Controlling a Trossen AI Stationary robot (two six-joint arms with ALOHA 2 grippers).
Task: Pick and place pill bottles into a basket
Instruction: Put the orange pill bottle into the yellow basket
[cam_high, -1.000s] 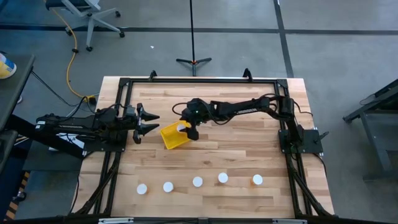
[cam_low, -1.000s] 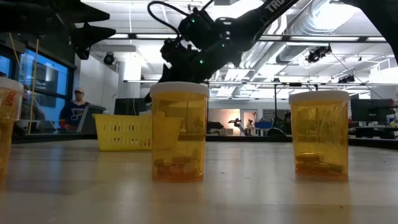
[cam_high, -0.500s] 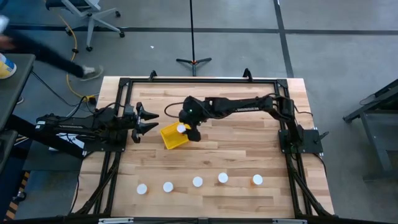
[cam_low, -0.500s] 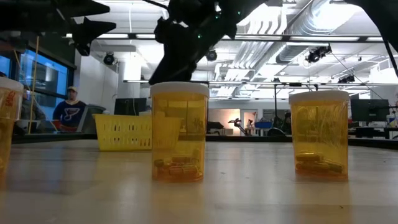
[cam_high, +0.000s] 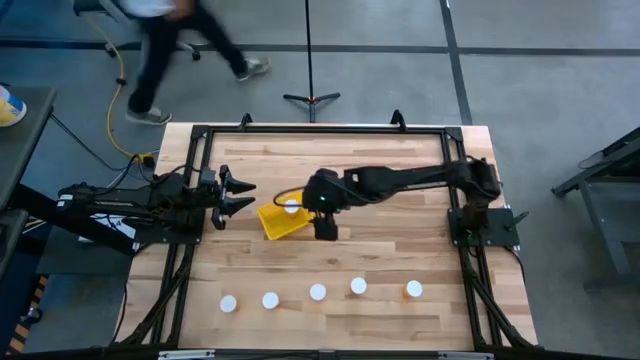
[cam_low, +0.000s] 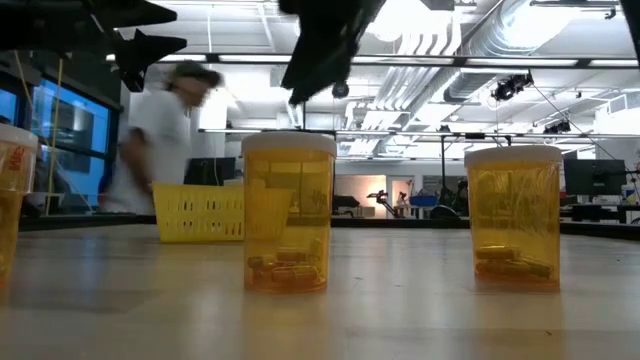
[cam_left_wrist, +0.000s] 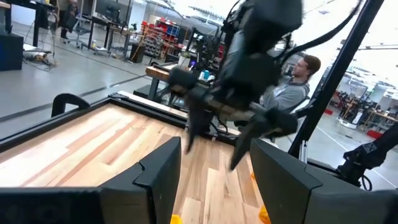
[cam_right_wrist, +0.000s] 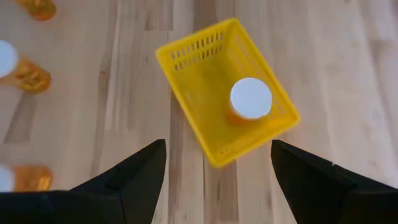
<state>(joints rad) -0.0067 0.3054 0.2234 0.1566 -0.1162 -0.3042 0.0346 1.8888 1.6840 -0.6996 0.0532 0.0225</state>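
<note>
From above, the wooden table (cam_high: 390, 250) sits inside a dark frame (cam_high: 320, 128); the basket (cam_high: 275, 222) lies left of centre, tilted against the table's edges, with one pill bottle (cam_high: 291, 207) standing in it; five more pill bottles (cam_high: 317, 292) form a row near the front edge, well apart from the basket, and bare wood lies between the row and the basket and across the right half. The right arm reaches from the right side across the middle, and the right gripper (cam_high: 325, 228) hangs just beside the basket's right corner, fingers spread and carrying nothing. The left gripper (cam_high: 240, 197) points along the left side toward the basket, parted and empty; a person (cam_high: 180, 40) walks on the floor beyond the far edge.

At table height, two amber bottles (cam_low: 288, 212) stand close to the lens with open tabletop between them; the basket (cam_low: 200, 212) sits behind them to the left; the right arm (cam_low: 325, 40) comes down from above.

The left wrist view looks between its own fingers (cam_left_wrist: 158, 180) at the other arm's gripper (cam_left_wrist: 217, 137), its fingers spread above the wood.

The right wrist view looks straight down; between its spread fingers (cam_right_wrist: 134, 177) lies the basket (cam_right_wrist: 199, 81), the white-capped bottle (cam_right_wrist: 250, 99) inside, clear wood all round it.
</note>
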